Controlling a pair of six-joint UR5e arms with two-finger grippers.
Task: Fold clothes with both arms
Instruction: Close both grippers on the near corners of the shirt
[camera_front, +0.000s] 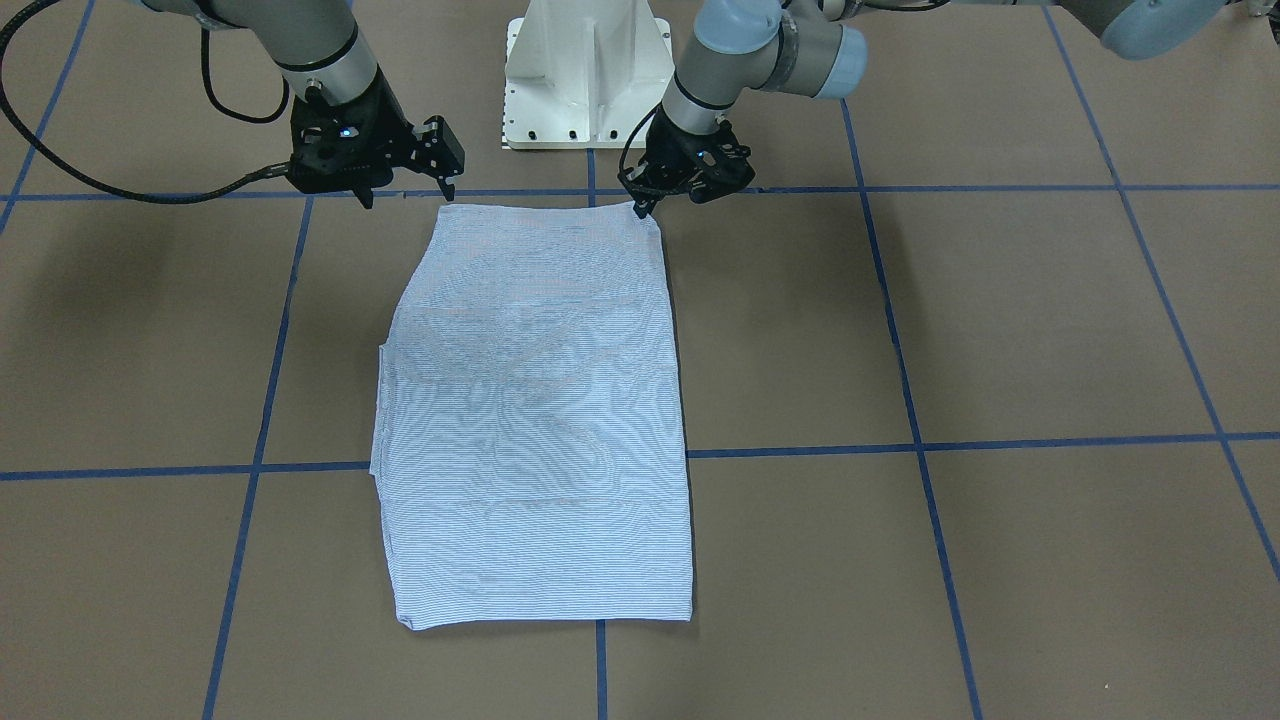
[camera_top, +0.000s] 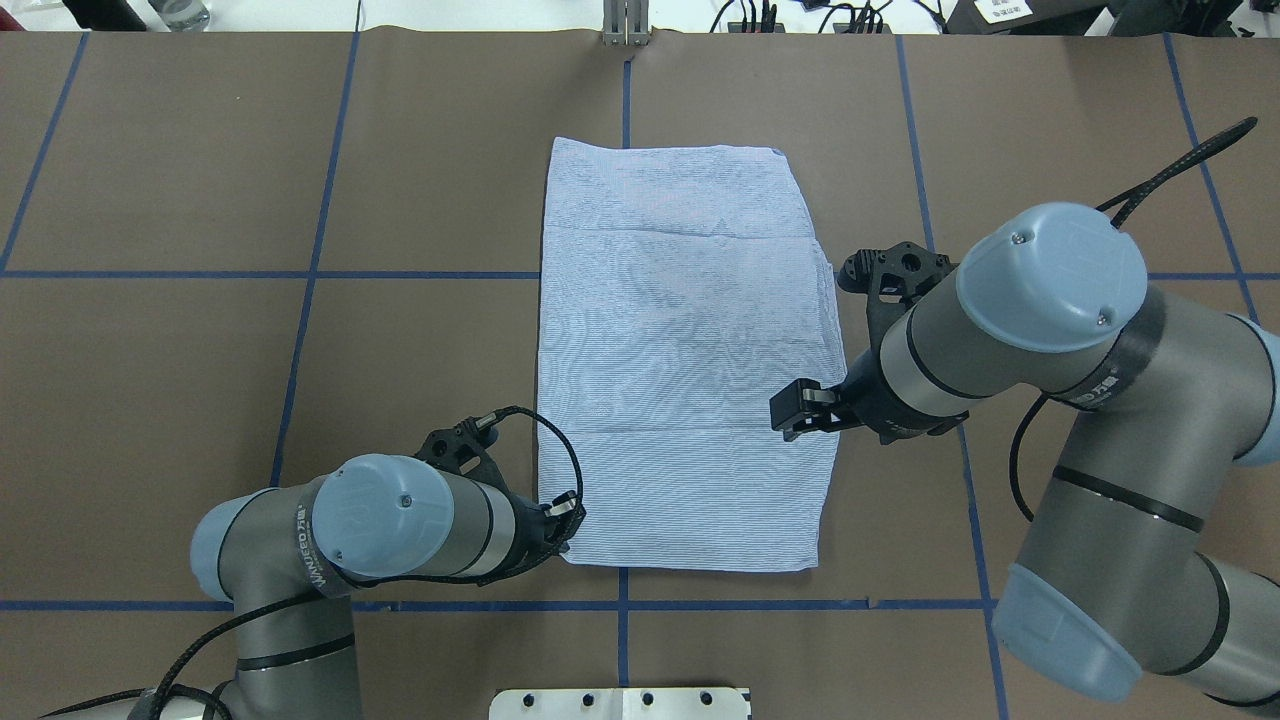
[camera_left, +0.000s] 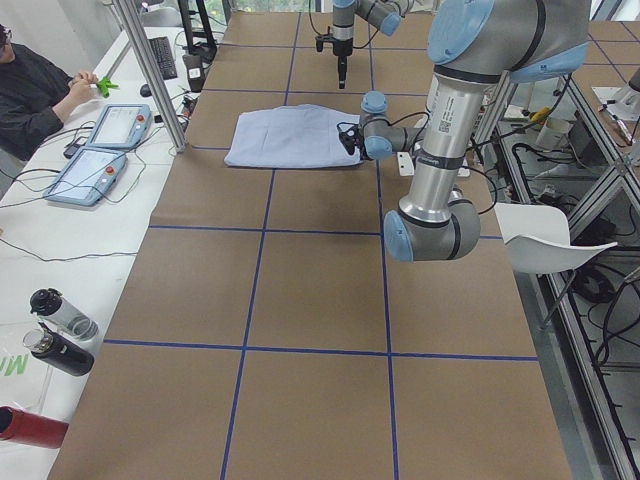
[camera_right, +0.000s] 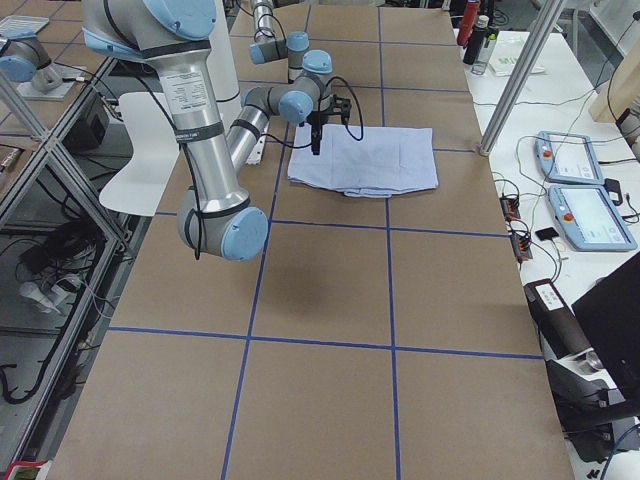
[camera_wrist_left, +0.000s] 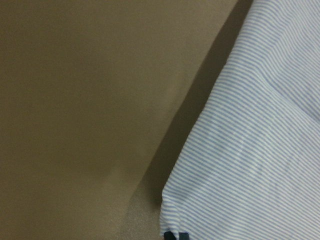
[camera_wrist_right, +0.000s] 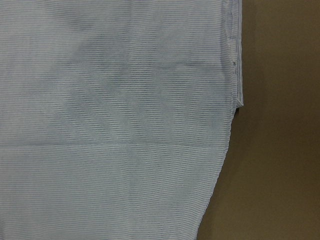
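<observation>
1. The finely striped blue-and-white shirt (camera_front: 540, 420) lies flat on the brown table (camera_front: 1000, 320). It is folded into a long rectangle with faint creases running across it.
2. It sits mid-table in front of the robot, one short end towards the robot and the other away from it.
3. The left gripper (camera_front: 640, 205) is down at the shirt's near corner, its fingertips drawn together on the fabric edge.
4. The right gripper (camera_front: 408, 193) hangs raised above the other near corner, jaws spread wide, holding nothing.
</observation>
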